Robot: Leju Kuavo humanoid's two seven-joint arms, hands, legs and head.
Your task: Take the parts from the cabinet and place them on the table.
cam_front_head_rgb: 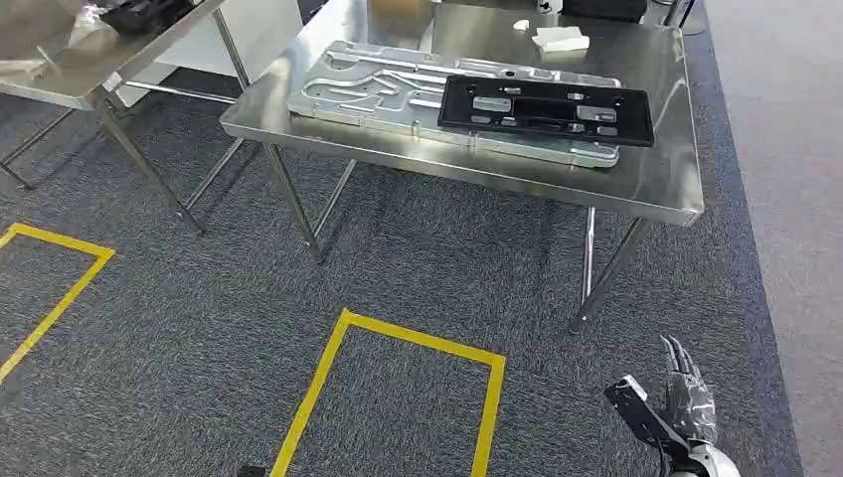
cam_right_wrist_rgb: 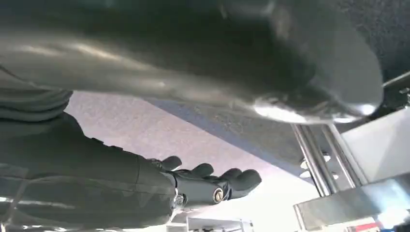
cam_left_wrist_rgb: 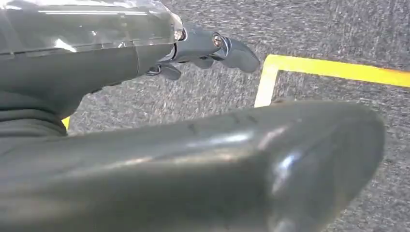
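A large silver metal part (cam_front_head_rgb: 398,91) lies flat on the steel table (cam_front_head_rgb: 666,189), and a black plastic panel (cam_front_head_rgb: 545,107) rests on top of its right half. My right hand (cam_front_head_rgb: 674,409) hangs low at the bottom right, over the carpet and well short of the table, fingers straight and holding nothing. The right wrist view shows that same hand (cam_right_wrist_rgb: 208,186) empty, with a table leg (cam_right_wrist_rgb: 319,154) beyond it. In the left wrist view my left hand (cam_left_wrist_rgb: 193,48) hangs above the carpet, its fingers loosely extended with nothing in them.
Yellow tape (cam_front_head_rgb: 418,343) marks rectangles on the grey carpet in front of the table. A second steel table (cam_front_head_rgb: 60,79) stands at the far left, carrying a dark item. Small white objects (cam_front_head_rgb: 560,40) lie at the main table's far edge. Lighter floor (cam_front_head_rgb: 795,149) runs along the right.
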